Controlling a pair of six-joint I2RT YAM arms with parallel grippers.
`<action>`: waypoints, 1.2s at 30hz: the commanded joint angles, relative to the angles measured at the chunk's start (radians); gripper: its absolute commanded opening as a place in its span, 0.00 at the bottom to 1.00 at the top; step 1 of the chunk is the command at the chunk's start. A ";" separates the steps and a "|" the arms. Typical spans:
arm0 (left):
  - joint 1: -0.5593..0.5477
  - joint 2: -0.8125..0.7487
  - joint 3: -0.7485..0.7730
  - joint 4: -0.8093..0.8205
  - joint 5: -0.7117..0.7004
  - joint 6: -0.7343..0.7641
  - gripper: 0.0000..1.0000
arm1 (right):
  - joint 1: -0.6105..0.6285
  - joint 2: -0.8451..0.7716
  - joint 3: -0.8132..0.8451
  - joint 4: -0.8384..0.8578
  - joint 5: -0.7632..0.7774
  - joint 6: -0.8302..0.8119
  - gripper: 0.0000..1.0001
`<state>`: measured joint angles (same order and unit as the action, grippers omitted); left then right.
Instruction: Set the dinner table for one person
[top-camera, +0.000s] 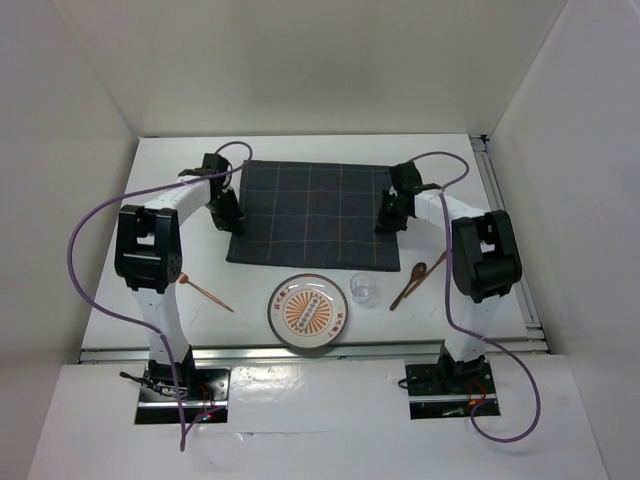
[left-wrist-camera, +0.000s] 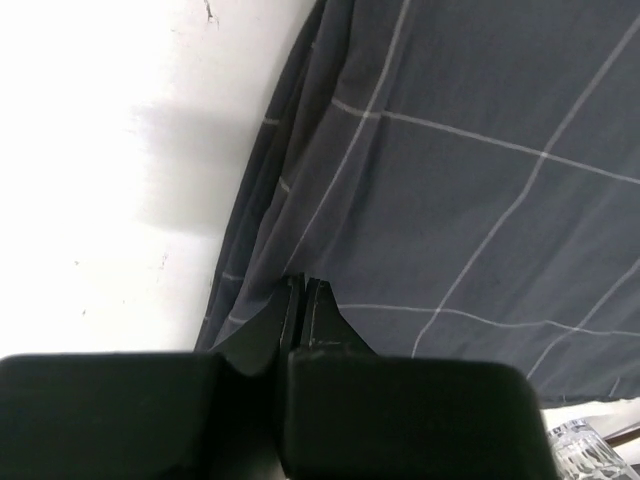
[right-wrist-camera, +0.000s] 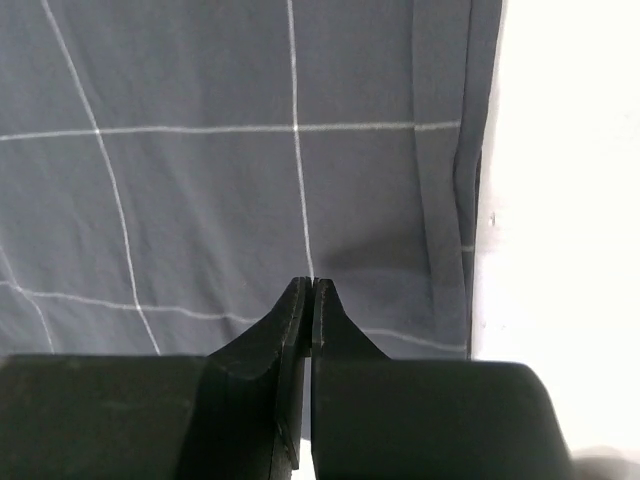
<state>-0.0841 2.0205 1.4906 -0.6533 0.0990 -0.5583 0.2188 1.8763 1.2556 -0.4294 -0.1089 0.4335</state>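
The dark grey grid-lined cloth (top-camera: 310, 215) lies flat on the white dinner table (top-camera: 180, 170), at the middle back. My left gripper (top-camera: 228, 212) is at the cloth's left edge and my right gripper (top-camera: 388, 218) is at its right edge. In the left wrist view the gripper (left-wrist-camera: 303, 282) is shut, its tips pinching the creased cloth (left-wrist-camera: 450, 200) near its edge beside bare table (left-wrist-camera: 120, 150). In the right wrist view the gripper (right-wrist-camera: 312, 282) is shut, its tips on the cloth (right-wrist-camera: 200, 200), a little in from the edge by the table (right-wrist-camera: 560, 200).
An orange-patterned plate (top-camera: 308, 310) sits at the front middle. A small clear glass (top-camera: 363, 289) stands to its right and also shows in the left wrist view (left-wrist-camera: 585, 450). A wooden spoon (top-camera: 408, 285) lies right of the glass. A thin wooden utensil (top-camera: 205, 292) lies at the left front.
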 joint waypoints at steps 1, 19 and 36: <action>0.000 -0.052 -0.013 0.021 -0.010 -0.014 0.00 | -0.009 0.047 0.030 0.047 0.015 0.024 0.00; 0.000 -0.106 0.012 -0.046 -0.064 -0.009 0.00 | -0.007 -0.011 0.241 -0.097 0.011 -0.016 0.00; 0.000 -0.571 -0.025 -0.145 -0.048 0.090 0.26 | 0.164 -0.637 -0.273 -0.307 -0.066 0.069 0.87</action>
<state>-0.0841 1.4643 1.5406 -0.7853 0.0292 -0.4953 0.3256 1.2739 1.0729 -0.6655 -0.1387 0.4419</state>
